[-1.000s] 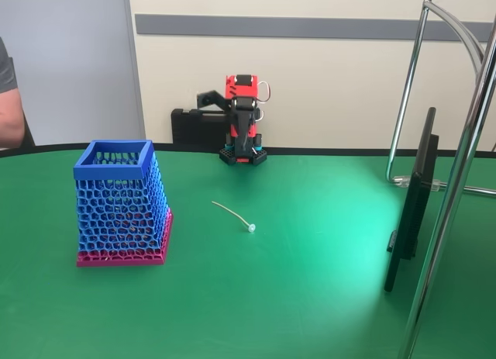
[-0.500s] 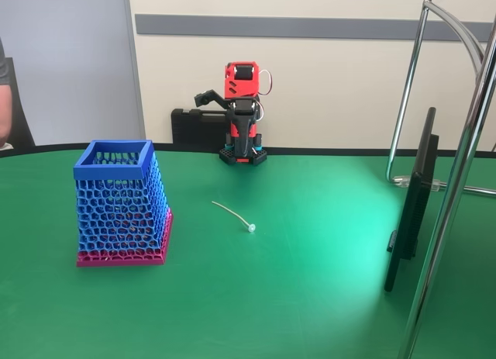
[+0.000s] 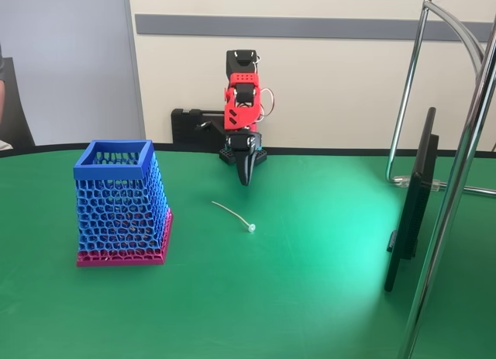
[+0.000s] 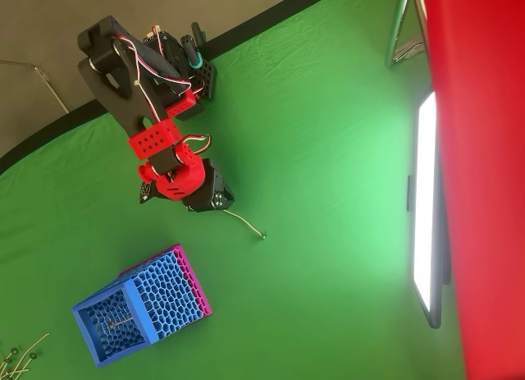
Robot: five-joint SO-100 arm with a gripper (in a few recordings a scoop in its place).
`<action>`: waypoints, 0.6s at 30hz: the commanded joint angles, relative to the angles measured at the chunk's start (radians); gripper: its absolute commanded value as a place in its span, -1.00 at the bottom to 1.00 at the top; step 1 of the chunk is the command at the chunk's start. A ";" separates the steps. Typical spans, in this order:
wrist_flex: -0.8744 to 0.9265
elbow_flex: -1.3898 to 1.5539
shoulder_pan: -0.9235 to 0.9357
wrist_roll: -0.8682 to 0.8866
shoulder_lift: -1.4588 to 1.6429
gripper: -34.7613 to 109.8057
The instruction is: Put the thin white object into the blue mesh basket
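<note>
In the fixed view the hand (image 3: 246, 173) hangs nose-down above the desk (image 3: 310, 297), its jaws seemingly together and holding nothing. The thin white object (image 3: 232, 215) lies just before it, right of the blue mesh basket (image 3: 116, 200). In the overhead view the hand (image 4: 209, 195) hovers beside one end of the thin white object (image 4: 246, 226); I think such a slender thing may slip from the fingers.

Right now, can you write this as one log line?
gripper: above table, empty | thin white object: lying on table | blue mesh basket: upright, apart

Green table (image 3: 310, 297), cream wall (image 3: 333, 88)
</note>
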 commanded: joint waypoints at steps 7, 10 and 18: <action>0.101 -0.305 0.064 0.238 -0.267 -0.45; 0.127 -0.408 0.078 0.281 -0.365 -0.43; 0.160 -0.575 0.051 0.337 -0.534 -0.35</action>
